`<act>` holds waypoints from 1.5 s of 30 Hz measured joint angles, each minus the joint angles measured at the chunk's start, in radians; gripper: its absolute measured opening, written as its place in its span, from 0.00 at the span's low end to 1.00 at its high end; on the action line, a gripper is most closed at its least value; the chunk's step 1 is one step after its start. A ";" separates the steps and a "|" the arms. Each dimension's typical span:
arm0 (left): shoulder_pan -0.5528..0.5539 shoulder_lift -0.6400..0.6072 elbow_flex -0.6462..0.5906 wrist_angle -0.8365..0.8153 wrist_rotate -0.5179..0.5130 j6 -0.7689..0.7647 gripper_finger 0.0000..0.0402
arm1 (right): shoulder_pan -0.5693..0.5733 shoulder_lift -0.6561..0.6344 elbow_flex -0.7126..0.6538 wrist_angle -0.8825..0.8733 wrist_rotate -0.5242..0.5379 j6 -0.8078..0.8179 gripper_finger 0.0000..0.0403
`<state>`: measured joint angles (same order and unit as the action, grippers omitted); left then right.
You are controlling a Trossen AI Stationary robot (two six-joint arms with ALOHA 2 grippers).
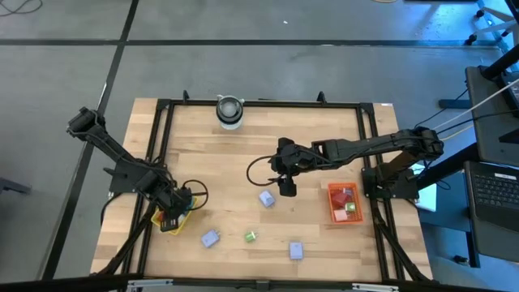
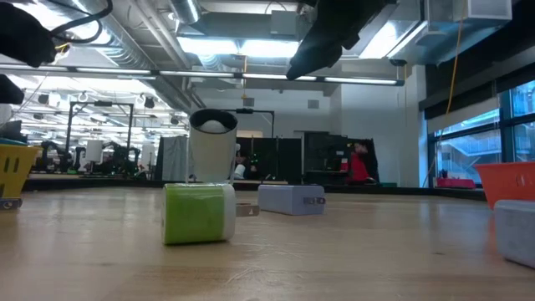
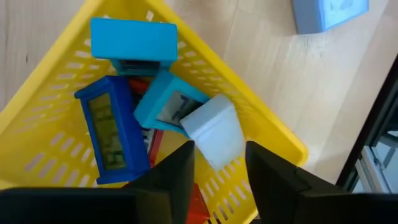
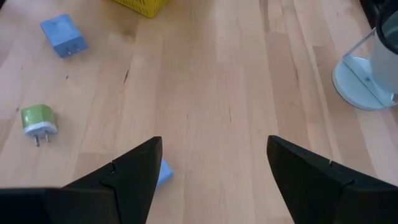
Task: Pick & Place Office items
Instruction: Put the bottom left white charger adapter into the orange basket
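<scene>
Up close, the left gripper [image 3: 217, 171] hangs over the yellow tray [image 3: 273, 134], fingers apart above a pale block [image 3: 214, 127]. From above, the right gripper [image 1: 287, 186] hangs wide open beside a lavender block [image 1: 266, 198].

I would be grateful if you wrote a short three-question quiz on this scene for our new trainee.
1. True or false: the green block lies inside the red tray.
2. Over which tray does the left gripper hang? A) the yellow tray B) the red tray C) neither
3. Fill in: the right gripper hovers with open jaws above the wooden ____.

Key
1. False; it lies on the bare table.
2. A; its jaws stand apart beside a pale blue block in that tray.
3. table
</scene>
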<state>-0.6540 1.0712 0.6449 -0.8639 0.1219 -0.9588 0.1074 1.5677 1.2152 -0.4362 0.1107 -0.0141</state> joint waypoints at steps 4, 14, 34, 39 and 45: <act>0.001 -0.003 0.000 -0.003 0.000 0.021 0.42 | 0.000 0.000 0.000 -0.001 -0.025 -0.002 0.72; 0.125 -0.003 0.092 -0.027 -0.119 0.197 0.50 | 0.001 0.000 0.000 -0.020 -0.025 -0.035 0.72; 0.089 0.372 0.264 0.396 -0.233 -0.053 0.58 | -0.014 0.000 0.000 -0.108 -0.048 -0.053 0.65; 0.048 0.483 0.402 0.229 -0.212 -0.047 0.58 | -0.014 0.000 0.000 -0.128 -0.048 -0.023 0.65; 0.006 0.619 0.497 0.126 -0.153 -0.086 0.59 | 0.000 0.000 0.000 -0.141 -0.048 0.003 0.65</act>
<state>-0.6484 1.6904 1.1419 -0.7375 -0.0310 -1.0451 0.1070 1.5673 1.2156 -0.5770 0.0628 -0.0107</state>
